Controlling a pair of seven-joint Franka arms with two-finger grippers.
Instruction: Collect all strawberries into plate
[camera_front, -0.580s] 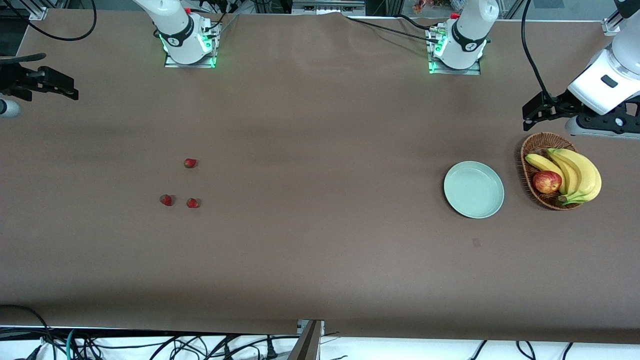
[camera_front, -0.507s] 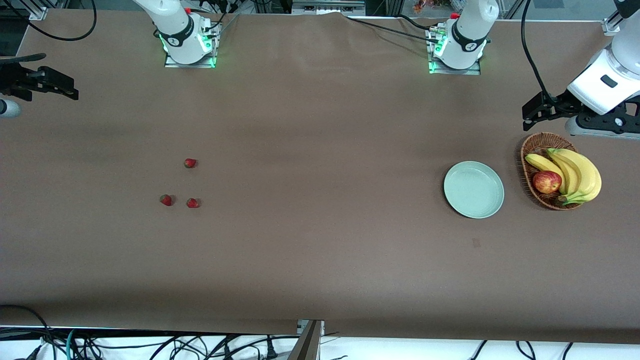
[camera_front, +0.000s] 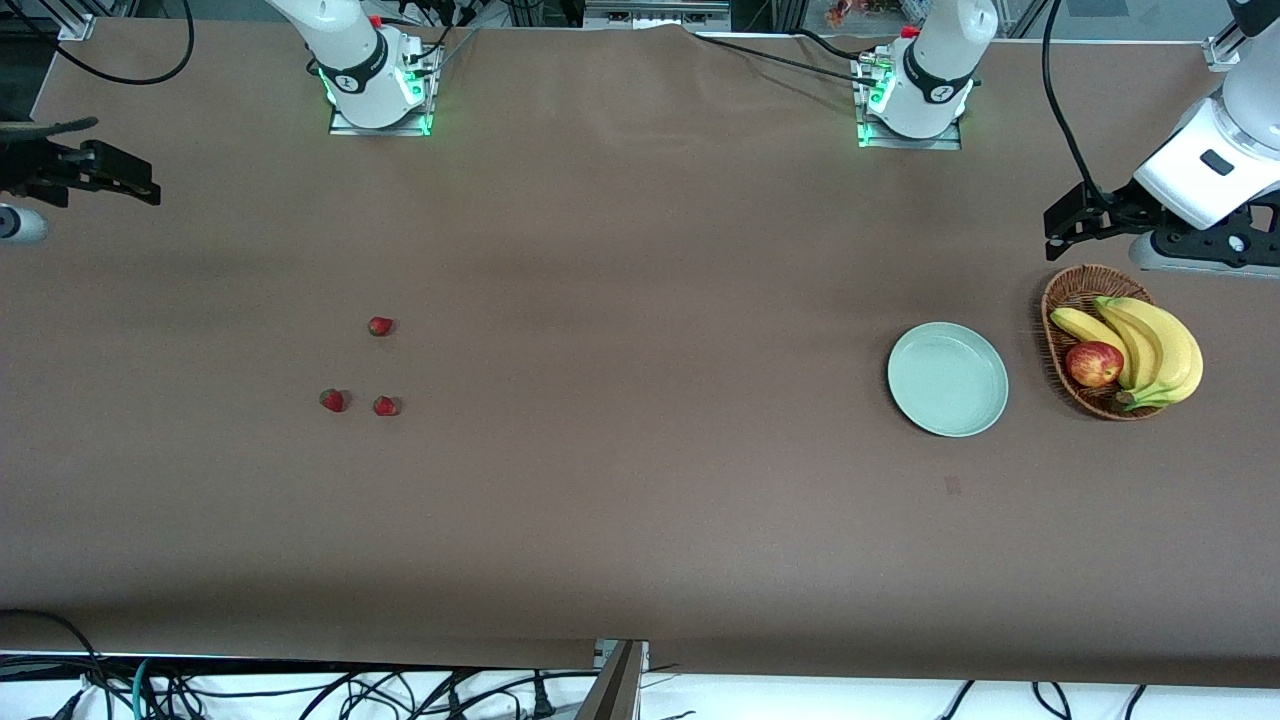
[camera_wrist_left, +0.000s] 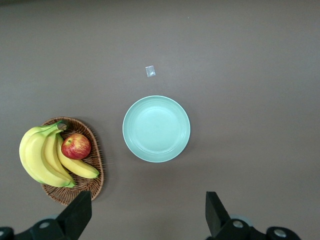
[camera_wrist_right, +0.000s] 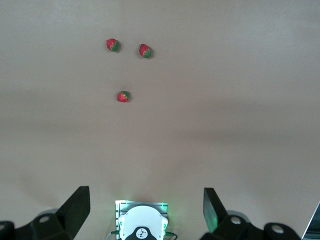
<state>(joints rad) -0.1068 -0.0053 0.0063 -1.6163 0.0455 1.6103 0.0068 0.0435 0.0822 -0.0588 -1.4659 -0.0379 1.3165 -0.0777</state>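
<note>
Three small red strawberries lie loose on the brown table toward the right arm's end: one farther from the front camera, two nearer. They also show in the right wrist view. The pale mint-green plate lies empty toward the left arm's end and shows in the left wrist view. My right gripper hangs open and empty high over the table's end. My left gripper hangs open and empty above the table beside the basket.
A brown wicker basket with bananas and a red-yellow apple stands beside the plate at the left arm's end. A small tape mark lies nearer to the front camera than the plate. The right arm's base shows between the right gripper's fingers.
My right gripper has shifted slightly at the table's end. The left arm, strawberries and plate have not moved.
</note>
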